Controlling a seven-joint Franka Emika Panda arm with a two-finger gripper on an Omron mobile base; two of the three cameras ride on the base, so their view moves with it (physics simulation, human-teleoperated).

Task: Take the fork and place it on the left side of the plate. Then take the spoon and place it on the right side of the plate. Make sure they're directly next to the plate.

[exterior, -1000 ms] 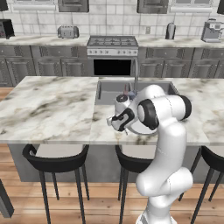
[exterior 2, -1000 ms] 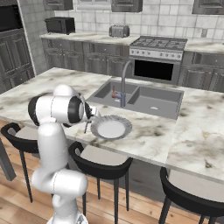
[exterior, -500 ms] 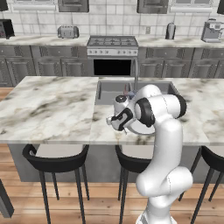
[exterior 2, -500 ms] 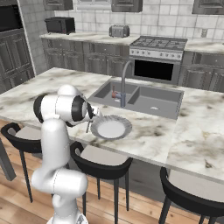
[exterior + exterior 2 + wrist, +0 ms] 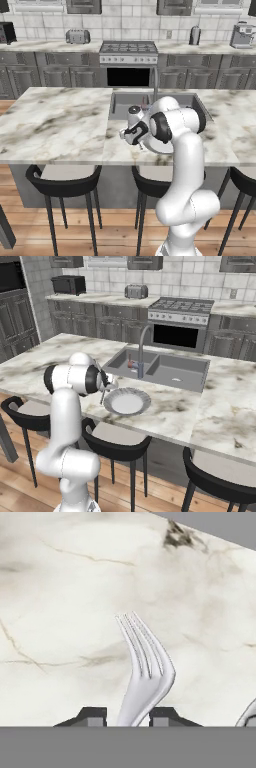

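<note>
Fork (image 5: 145, 672) lies between the 2 tips of the end effector (image 5: 128, 717) over the marble bench (image 5: 60, 612), just left of the plate (image 5: 127, 402); whether it is gripped or released, I cannot tell.

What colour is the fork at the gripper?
Pale silvery white, almost matching the marble; the fork shows best in the hand view.

in the hand view the fork (image 5: 145, 672) handle runs off the bottom edge between the fingers (image 5: 92, 716), so whether they touch it cannot be told. the plate (image 5: 248, 714) is cut to a sliver at the right edge. from the left base view the arm hides most of the plate.
</note>
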